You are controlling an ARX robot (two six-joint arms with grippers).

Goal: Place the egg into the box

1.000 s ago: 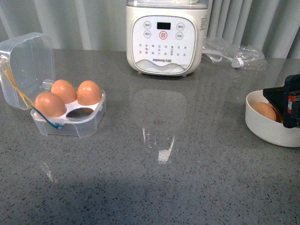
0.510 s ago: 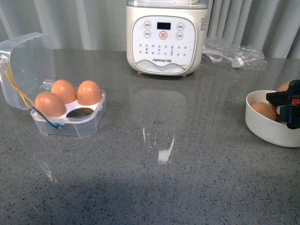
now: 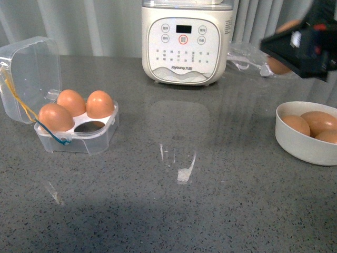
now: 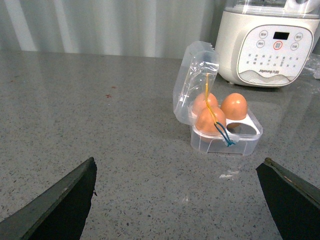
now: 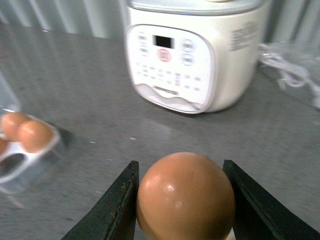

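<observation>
My right gripper (image 5: 181,200) is shut on the egg (image 5: 185,197), a smooth orange-brown egg held between both fingers. In the front view that gripper (image 3: 287,50) is raised high at the right, above the table, with the egg (image 3: 276,66) partly showing. The box (image 3: 79,126) is a clear plastic case at the left with its lid open; it holds three brown eggs and one empty cup (image 3: 93,125) at its front right. It also shows in the left wrist view (image 4: 227,132) and the right wrist view (image 5: 20,155). My left gripper (image 4: 180,200) is open and empty, low over bare table, well short of the box.
A round white bowl (image 3: 295,145) with three brown eggs stands at the right edge. A white cooker appliance (image 3: 184,42) stands at the back middle. Crumpled clear plastic (image 3: 250,58) lies behind it to the right. Grey speckled table (image 3: 210,184) lies between box and bowl.
My right gripper has risen out of the bowl with the egg and moved up and to the left. The bowl now shows three eggs. The box has not moved.
</observation>
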